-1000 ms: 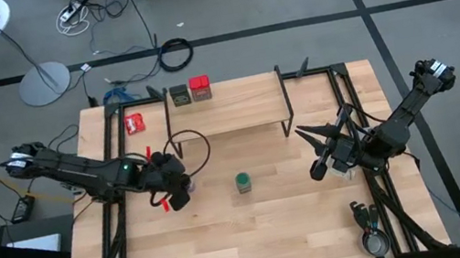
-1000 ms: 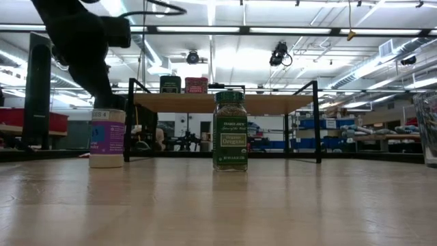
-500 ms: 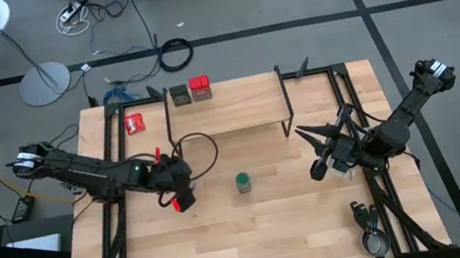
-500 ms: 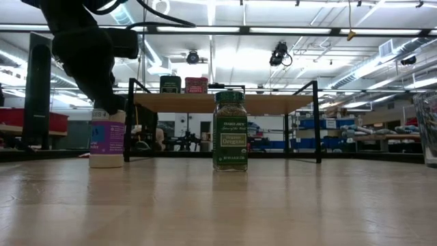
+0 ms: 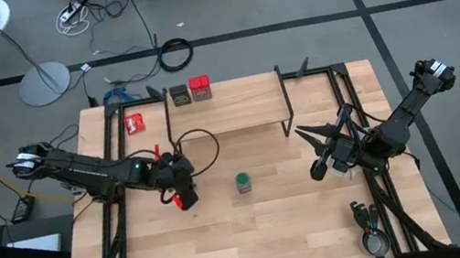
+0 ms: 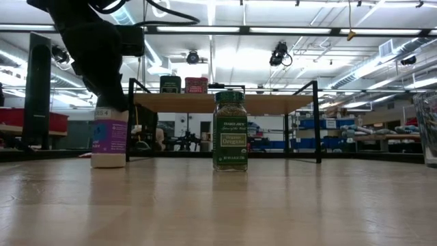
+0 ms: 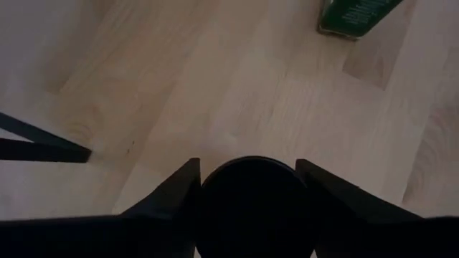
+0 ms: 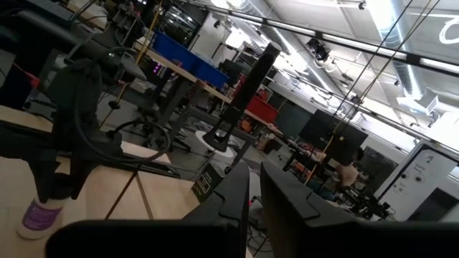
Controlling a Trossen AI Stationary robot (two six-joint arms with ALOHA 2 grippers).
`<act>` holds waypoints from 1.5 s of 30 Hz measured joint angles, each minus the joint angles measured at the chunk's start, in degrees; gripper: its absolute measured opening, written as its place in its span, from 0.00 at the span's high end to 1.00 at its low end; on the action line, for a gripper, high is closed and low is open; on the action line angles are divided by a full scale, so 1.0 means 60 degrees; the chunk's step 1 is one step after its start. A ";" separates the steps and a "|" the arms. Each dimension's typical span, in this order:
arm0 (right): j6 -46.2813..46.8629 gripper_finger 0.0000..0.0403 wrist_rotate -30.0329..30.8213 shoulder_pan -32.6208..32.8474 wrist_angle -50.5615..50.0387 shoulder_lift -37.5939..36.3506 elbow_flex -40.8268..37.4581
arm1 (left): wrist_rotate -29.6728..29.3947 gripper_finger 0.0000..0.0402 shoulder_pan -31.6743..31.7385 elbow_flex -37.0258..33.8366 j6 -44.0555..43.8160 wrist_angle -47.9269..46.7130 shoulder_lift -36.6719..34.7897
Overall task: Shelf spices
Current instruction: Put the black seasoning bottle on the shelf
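On the left of the table point(image 5: 256, 236), the left arm is reaching in from the table's left edge, and the left gripper point(image 5: 183, 188) is sitting directly over the blue-capped jar point(image 6: 109, 137). In the left wrist view the two dark fingers point(image 7: 172, 193) are standing apart on either side of the jar's dark round cap, close to it, though whether they are pressing on it cannot be told. In the low view the jar is standing upright on the tabletop with its purple label facing forward, and the arm's dark bulk is covering its top.

Further back, a flat red packet point(image 5: 134, 122) is lying on the table beside the left end of the shelf point(image 5: 236, 109). The shelf is standing across the back middle of the table on thin black legs. On its wooden top, near the left end, the olive tin point(image 5: 179, 93) and the red tin point(image 5: 199, 87) are sitting side by side, touching or nearly so.

In front of the shelf, near the table's middle, the green jar point(image 5: 243, 181) is standing upright by itself, well apart from both grippers.

On the right, the right arm is waiting near the table's right edge, and the right gripper point(image 5: 324, 146) is hanging above the wood with its fingers nearly together, a thin gap showing between them, holding nothing.
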 joint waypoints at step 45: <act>-0.0007 0.90 -0.0533 0.0000 -0.0011 -0.0004 0.0000 | -0.0042 0.53 0.5057 1.0153 0.4092 -0.1494 0.4847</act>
